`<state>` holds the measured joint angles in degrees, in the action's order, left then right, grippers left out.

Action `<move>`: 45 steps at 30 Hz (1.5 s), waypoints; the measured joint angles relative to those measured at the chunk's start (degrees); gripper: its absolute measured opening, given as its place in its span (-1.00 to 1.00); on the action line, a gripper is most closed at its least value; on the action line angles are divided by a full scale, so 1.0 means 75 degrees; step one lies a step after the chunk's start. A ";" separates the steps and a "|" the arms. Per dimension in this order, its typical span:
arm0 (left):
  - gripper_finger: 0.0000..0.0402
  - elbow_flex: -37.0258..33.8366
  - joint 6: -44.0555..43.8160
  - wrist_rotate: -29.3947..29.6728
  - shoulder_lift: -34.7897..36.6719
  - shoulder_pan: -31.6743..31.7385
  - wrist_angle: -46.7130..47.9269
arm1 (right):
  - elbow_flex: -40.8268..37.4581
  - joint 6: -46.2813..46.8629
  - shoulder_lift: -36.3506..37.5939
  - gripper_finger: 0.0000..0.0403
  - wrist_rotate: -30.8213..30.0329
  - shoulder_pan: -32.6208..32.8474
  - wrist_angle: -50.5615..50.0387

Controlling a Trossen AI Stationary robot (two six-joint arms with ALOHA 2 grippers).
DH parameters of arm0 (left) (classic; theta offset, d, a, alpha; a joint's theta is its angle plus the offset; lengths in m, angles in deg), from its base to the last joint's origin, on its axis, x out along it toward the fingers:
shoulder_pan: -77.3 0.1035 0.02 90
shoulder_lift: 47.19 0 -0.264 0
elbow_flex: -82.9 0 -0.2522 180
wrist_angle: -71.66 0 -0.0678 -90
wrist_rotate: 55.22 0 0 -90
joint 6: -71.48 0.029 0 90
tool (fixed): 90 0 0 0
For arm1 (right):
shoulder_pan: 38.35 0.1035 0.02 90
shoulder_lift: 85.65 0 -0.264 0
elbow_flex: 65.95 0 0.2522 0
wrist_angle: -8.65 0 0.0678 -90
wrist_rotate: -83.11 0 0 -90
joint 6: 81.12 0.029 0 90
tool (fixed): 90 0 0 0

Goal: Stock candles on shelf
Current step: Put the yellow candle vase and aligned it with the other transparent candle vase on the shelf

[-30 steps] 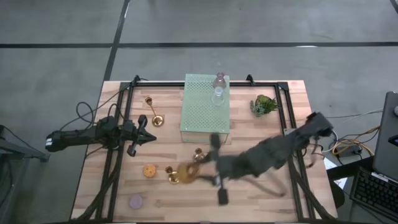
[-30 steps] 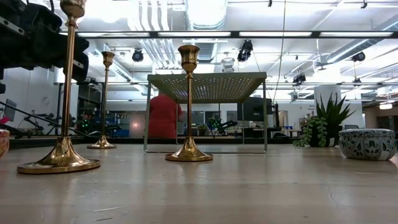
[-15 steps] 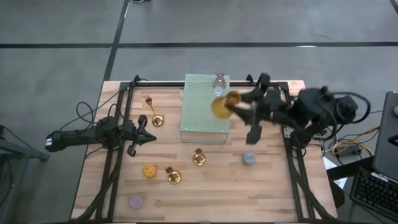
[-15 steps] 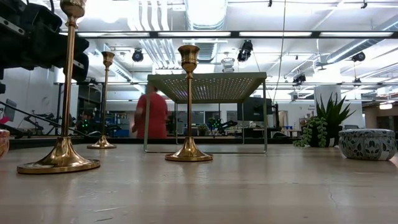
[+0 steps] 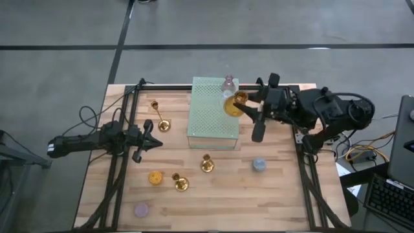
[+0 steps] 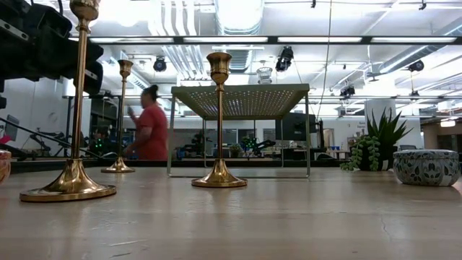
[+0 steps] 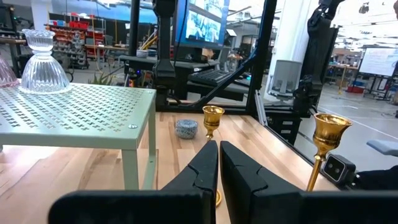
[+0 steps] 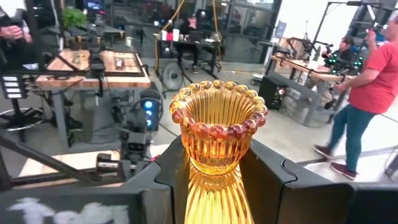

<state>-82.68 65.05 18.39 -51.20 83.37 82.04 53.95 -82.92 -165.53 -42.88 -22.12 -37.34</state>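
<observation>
My right gripper (image 8: 214, 177) is clenched around the amber candle (image 5: 233, 105), upright and above the shelf (image 5: 210, 123) edge nearest that arm, beside the clear candle (image 5: 228, 90), while my left gripper (image 7: 219, 171) waits, pinched closed.

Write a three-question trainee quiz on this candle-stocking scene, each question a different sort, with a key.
1. True or false: the right gripper holds an amber glass candle holder.
2. Which is already on the shelf? A) a clear glass holder B) the grey patterned jar C) the green plant
3. Fill in: the left gripper waits at the table's left side with its fingers ___.

Key: 1 true; 2 A; 3 shut.
</observation>
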 joint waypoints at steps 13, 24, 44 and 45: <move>-0.90 0.0000 0.0000 -0.0002 0.0000 -0.0002 0.0000 | -0.2628 -0.0017 0.1126 -0.45 0.0436 -0.0219 0.1936; -0.90 0.0000 0.0000 -0.0001 0.0000 -0.0002 0.0000 | -0.5120 0.0501 0.2031 -0.46 0.0594 -0.0828 0.3041; -0.90 -0.0001 0.0000 0.0000 0.0003 -0.0002 0.0000 | -0.8381 0.1247 0.2316 -0.46 0.1262 -0.2211 0.5667; -0.90 0.0000 0.0000 0.0001 0.0003 -0.0001 0.0003 | -0.8428 0.1247 0.2254 -0.46 0.1258 -0.2248 0.5668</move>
<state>-82.68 65.05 18.39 -51.18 83.36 82.07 -9.25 -73.57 -148.62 -33.44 -38.98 5.17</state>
